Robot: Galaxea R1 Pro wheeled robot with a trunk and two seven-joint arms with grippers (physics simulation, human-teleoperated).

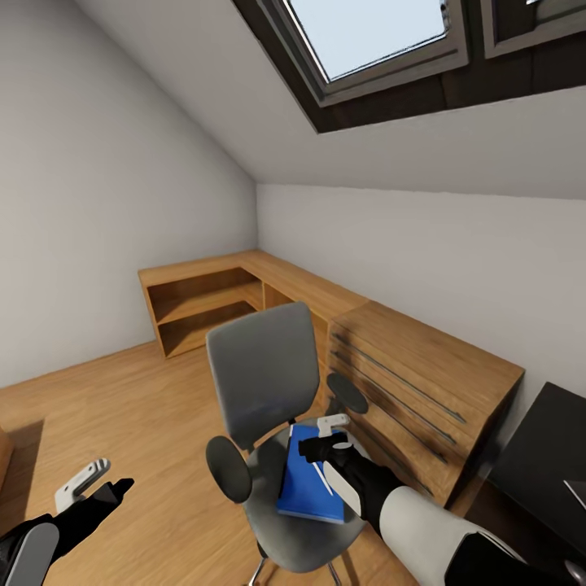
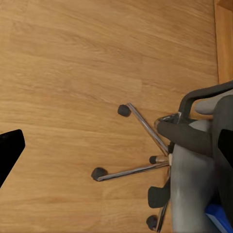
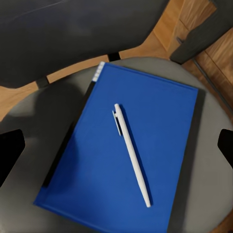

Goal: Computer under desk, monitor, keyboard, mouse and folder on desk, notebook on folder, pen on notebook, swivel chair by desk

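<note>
The swivel chair point(image 1: 264, 374) stands mid-room with its grey back toward the low wooden shelving. On its seat lies the blue folder point(image 1: 303, 492) point(image 3: 145, 145), and the white pen point(image 3: 131, 153) point(image 1: 320, 474) rests on top of it. A dark strip shows along one edge under the folder; I cannot tell what it is. My right gripper point(image 1: 324, 435) point(image 3: 116, 150) hovers open just above the folder and pen, its black fingertips point(image 3: 10, 153) wide apart on either side. My left gripper point(image 1: 91, 487) hangs open low over the floor beside the chair's chrome base point(image 2: 145, 167). A corner of the black desk point(image 1: 544, 460) shows at the right.
A light wooden chest point(image 1: 423, 391) with bar handles stands to the right of the chair. Low wooden shelving point(image 1: 203, 305) runs along the far corner. Open wood floor point(image 1: 122, 407) lies to the left. The ceiling slopes down with a skylight point(image 1: 374, 32).
</note>
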